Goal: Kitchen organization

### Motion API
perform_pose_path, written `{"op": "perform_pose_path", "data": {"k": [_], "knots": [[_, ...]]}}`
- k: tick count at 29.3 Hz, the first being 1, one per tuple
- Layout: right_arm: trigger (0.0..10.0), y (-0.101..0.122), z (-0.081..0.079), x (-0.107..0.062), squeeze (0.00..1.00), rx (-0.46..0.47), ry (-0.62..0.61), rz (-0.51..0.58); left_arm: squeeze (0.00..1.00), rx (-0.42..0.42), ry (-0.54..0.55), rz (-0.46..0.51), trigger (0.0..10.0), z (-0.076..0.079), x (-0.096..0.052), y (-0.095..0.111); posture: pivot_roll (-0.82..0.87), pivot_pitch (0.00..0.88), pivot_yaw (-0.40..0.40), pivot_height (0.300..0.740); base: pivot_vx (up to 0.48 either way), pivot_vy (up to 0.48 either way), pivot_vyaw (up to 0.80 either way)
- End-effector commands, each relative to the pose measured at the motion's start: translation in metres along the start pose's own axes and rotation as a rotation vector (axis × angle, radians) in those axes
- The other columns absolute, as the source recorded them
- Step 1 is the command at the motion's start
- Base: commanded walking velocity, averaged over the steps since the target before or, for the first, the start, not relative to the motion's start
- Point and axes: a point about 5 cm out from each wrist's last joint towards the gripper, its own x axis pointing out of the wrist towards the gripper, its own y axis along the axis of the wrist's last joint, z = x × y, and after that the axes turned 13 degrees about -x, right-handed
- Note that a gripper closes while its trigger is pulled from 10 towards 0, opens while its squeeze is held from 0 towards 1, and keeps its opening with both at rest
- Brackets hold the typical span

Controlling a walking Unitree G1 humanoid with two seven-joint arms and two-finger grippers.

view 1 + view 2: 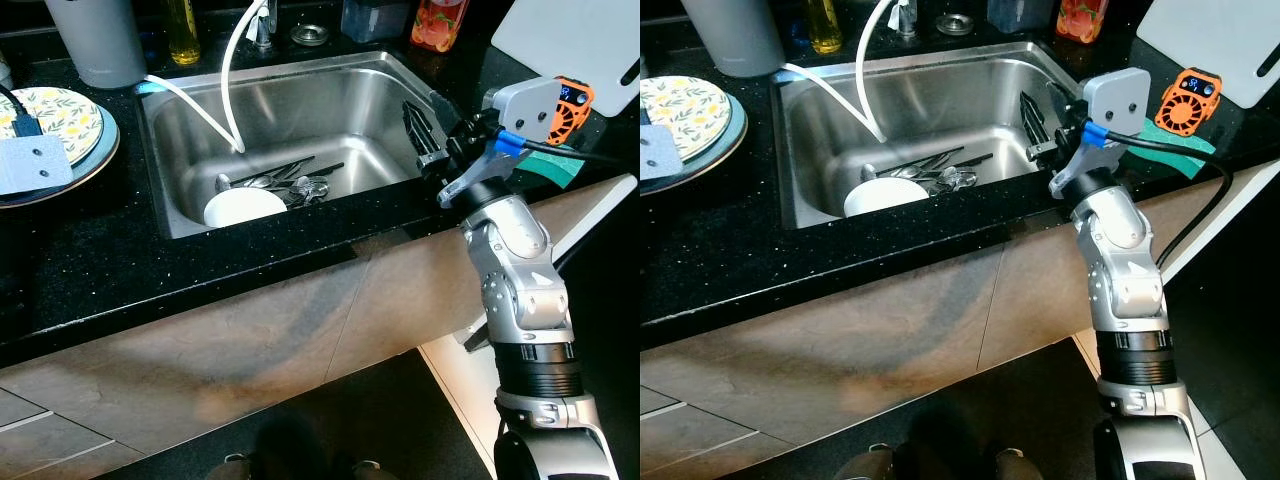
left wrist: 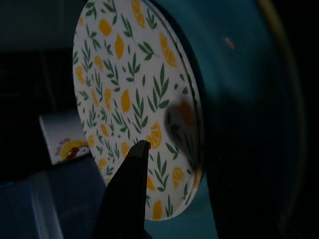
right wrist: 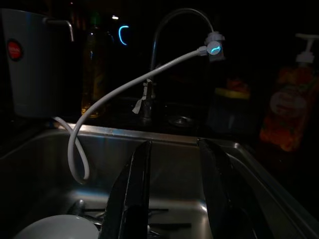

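- A stainless sink [image 1: 380, 80] is seen set into a black countertop [image 1: 90, 250], with a white bowl [image 1: 243, 207] lying at the near end of the basin and a loose pile of cutlery [image 1: 290, 182] just beside and behind it
- The right gripper [image 1: 418, 128] is held at the sink's right rim, above the basin, aimed across towards the tap [image 3: 172, 30]; in the right wrist view its two black fingers [image 3: 134, 194] are plainly apart, with nothing between them
- A white hose [image 1: 235, 70] is draped from the tap into the basin
- The left gripper [image 2: 130, 194] is placed close over a lemon-patterned plate [image 1: 55, 120], which is stacked on a blue plate [image 1: 100, 160] on the counter to the left; both fingers can be made out, apart, so it is open
- The step in hand is judged to be a reach of the left gripper for the plates on the counter, no grasp yet being made
- For the next move, the left gripper would need to go on working at the plates, with the right gripper kept where it is
- The thin, overlapping cutlery is likely to be awkward to pinch off the basin floor
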Motion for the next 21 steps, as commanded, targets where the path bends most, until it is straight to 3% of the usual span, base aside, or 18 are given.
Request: {"op": "perform_pose_path", "data": {"k": [1, 2, 3, 13, 17, 20, 21], "knots": [[10.0, -0.002, 0.003, 0.000, 0.00, 0.003, -0.007, -0.002, 0.00, 0.016, -0.060, -0.047, 3.7, 0.022, 0.014, -0.007, 0.15, 0.149, -0.015, 0.740, 0.000, 0.000, 0.00], [10.0, -0.002, 0.003, 0.000, 0.00, 0.003, -0.007, -0.002, 0.00, 0.021, -0.055, -0.050, 3.7, 0.023, 0.015, -0.008, 0.15, 0.149, -0.015, 0.740, 0.000, 0.000, 0.00], [10.0, -0.002, 0.003, -0.001, 0.00, 0.003, -0.008, -0.002, 0.00, 0.023, -0.051, -0.049, 0.0, 0.025, 0.017, -0.008, 0.15, 0.151, -0.019, 0.740, 0.000, 0.000, 0.00], [10.0, -0.001, 0.005, -0.002, 0.00, 0.000, -0.014, -0.005, 0.00, 0.047, 0.028, -0.043, 0.0, 0.025, 0.025, -0.006, 0.14, 0.159, -0.017, 0.740, 0.000, 0.000, 0.00], [10.0, -0.001, 0.005, -0.001, 0.00, 0.000, -0.013, -0.006, 0.00, 0.066, 0.133, 0.002, 0.0, 0.011, 0.024, 0.003, 0.14, 0.163, -0.019, 0.740, 0.000, 0.000, 0.00], [10.0, -0.002, 0.004, -0.001, 0.00, 0.001, -0.012, -0.007, 0.00, 0.079, 0.277, 0.085, 0.0, -0.010, 0.018, 0.020, 0.14, 0.165, -0.021, 0.740, 0.000, 0.000, 0.00], [10.0, -0.002, 0.004, -0.001, 0.00, 0.001, -0.011, -0.007, 0.00, 0.073, 0.332, 0.148, 10.0, -0.022, 0.013, 0.032, 0.15, 0.166, -0.023, 0.740, 0.000, 0.000, 0.00]]}}
